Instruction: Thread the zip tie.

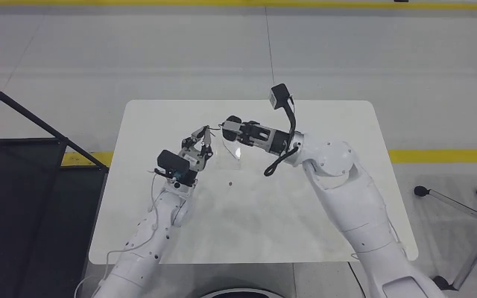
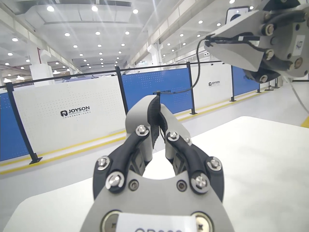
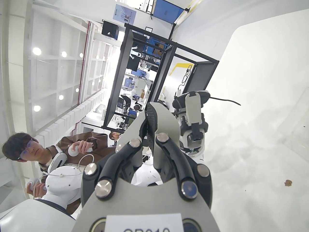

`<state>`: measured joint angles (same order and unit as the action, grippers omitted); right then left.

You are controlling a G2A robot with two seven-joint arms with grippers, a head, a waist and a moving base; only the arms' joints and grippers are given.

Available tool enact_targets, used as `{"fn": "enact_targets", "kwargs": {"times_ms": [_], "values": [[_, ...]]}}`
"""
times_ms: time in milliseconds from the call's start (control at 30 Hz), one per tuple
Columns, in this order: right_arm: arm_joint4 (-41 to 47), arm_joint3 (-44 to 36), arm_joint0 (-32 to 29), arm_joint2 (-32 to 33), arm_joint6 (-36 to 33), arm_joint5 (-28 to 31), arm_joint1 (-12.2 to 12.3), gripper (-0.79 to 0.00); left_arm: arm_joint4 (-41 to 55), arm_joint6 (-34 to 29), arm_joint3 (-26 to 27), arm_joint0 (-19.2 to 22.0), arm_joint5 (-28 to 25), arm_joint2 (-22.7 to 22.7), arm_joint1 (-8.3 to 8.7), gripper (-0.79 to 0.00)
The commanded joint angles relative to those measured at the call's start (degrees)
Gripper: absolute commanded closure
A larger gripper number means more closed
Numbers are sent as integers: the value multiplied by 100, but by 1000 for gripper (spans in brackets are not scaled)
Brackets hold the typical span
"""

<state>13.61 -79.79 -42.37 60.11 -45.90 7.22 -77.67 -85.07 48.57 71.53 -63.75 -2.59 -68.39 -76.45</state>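
The fingers (image 2: 138, 114) of the left gripper (image 2: 157, 101) are pressed together and pinch 1 end of the zip tie (image 2: 198, 66). The zip tie is a thin black strip. It is up in the air above the table (image 1: 313, 223), not lying on it. From the left gripper it bends up and goes to the tip of the right gripper (image 3: 149, 109). The right gripper's fingers (image 3: 166, 121) are pressed together too, and they nip the other end of the strip. So the zip tie hangs in a curve between the 2 grippers.

From the top, the 2 grippers are close together over the far middle part of the white table, with their tips pointing at each other. 1 tiny brown speck (image 1: 230, 181) lies on the table, a bit nearer the robot than the grippers.
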Motion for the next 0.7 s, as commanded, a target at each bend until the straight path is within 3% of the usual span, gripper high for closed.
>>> {"fn": "enact_targets", "kwargs": {"times_ms": [0,233,667], "values": [[-15,29,22,-7,0,-43,-1,0,32,15,-11,10,-33,4,-7,0],[42,58,56,-21,-60,18,-9,0,273,-12,-41,42,-118,-12,-39,0],[278,92,18,9,-323,373,-4,0,1306,-81,0,44,-837,37,-136,0]]}}
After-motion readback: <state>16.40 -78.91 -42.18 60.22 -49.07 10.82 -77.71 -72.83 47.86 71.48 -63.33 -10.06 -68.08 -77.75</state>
